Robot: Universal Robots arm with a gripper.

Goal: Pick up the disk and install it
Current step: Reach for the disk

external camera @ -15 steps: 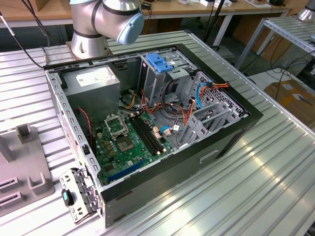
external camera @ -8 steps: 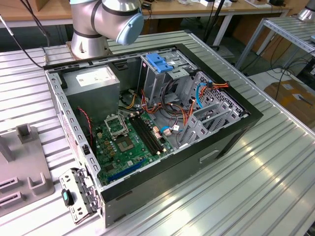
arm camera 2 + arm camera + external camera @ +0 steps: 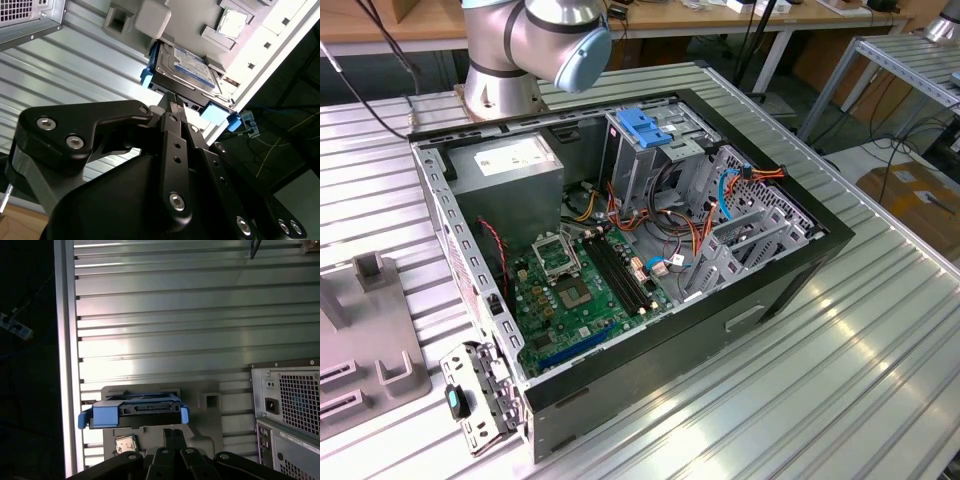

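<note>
The disk (image 3: pixel 186 67) is silver-grey with a pale blue-and-white label, framed in bright blue plastic. The gripper (image 3: pixel 173 98) is matte black. The table (image 3: pixel 840 370) is ribbed silver metal. The computer case (image 3: pixel 670 355) is black, its circuit board (image 3: pixel 570 295) green, its cables (image 3: pixel 765 173) orange.

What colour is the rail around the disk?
Bright blue carrier rail framing the disk; clearest in the first wrist view.
</note>
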